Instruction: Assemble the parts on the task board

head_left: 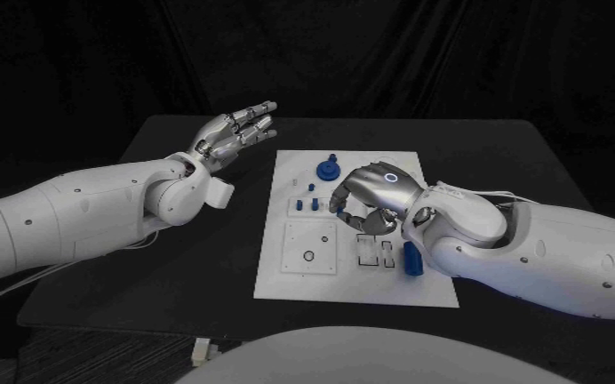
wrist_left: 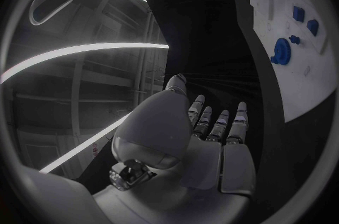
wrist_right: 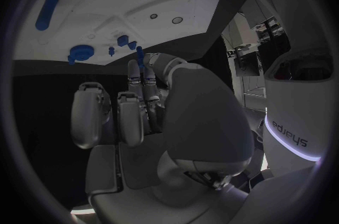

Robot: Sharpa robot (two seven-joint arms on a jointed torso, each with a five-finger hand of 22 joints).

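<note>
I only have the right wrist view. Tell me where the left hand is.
Observer: The left hand is off the task board, raised over the black table on the board's left side. Its fingers are spread and it holds nothing.
Operator: Place my right hand on the board.
Observer: The head view has the right hand over the board's middle, towards its right edge, fingers curled downward.
Operator: Locate the long blue part against my arm.
Observer: The long blue part lies at the board's right edge, close beside the right forearm.
</note>
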